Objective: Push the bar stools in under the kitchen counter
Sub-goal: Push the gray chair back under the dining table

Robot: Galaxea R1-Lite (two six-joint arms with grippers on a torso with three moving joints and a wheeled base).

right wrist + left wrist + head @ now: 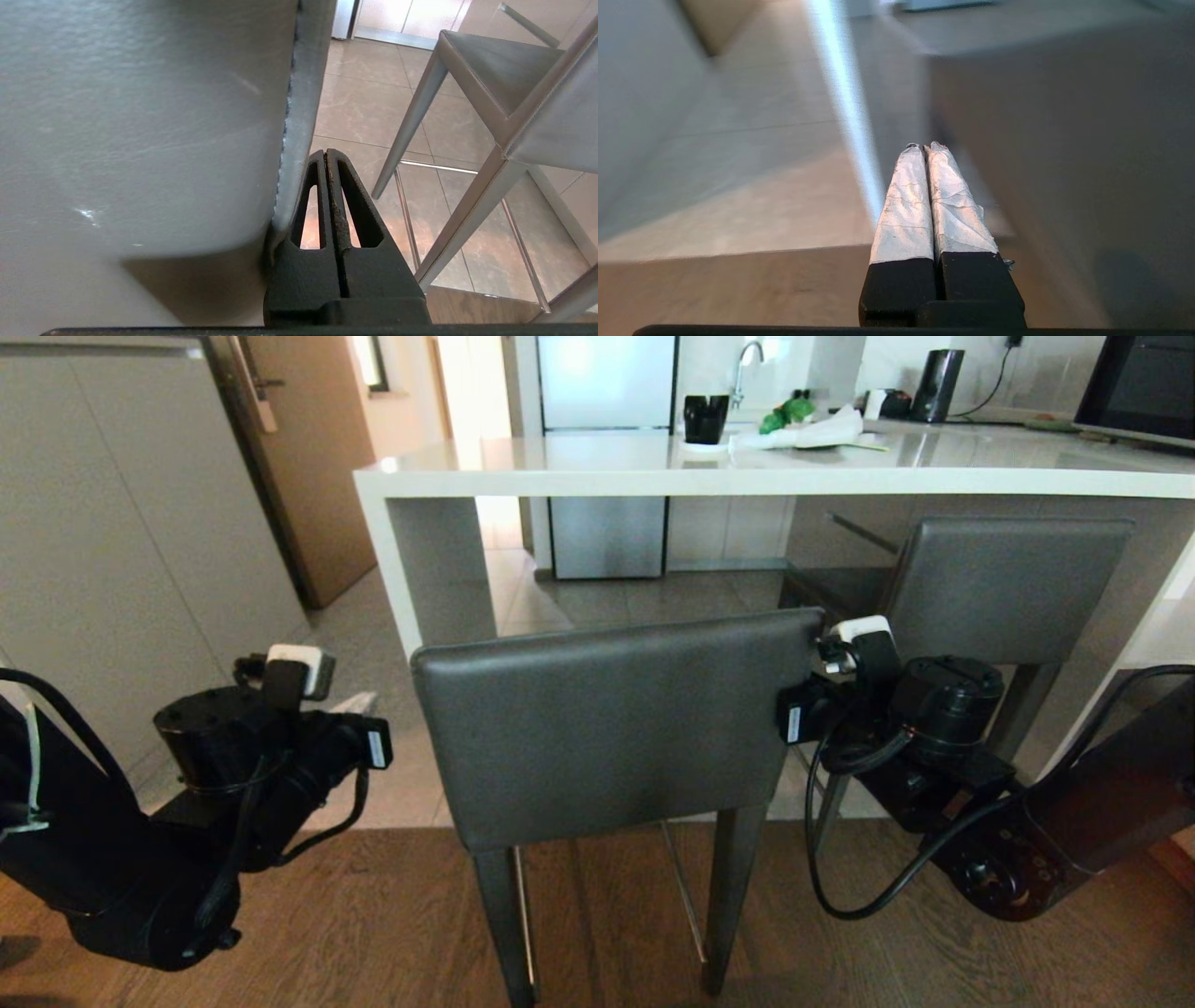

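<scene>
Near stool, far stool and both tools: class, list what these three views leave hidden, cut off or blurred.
- Near stool: its seat is hidden behind its own backrest in the head view; its leg ends are cut off by the bottom edge.
- Far stool: lower legs hidden by the right arm in the head view.
- Right tool: hidden behind its wrist in the head view.
- Left tool: everything beyond it is blurred in the left wrist view.
</scene>
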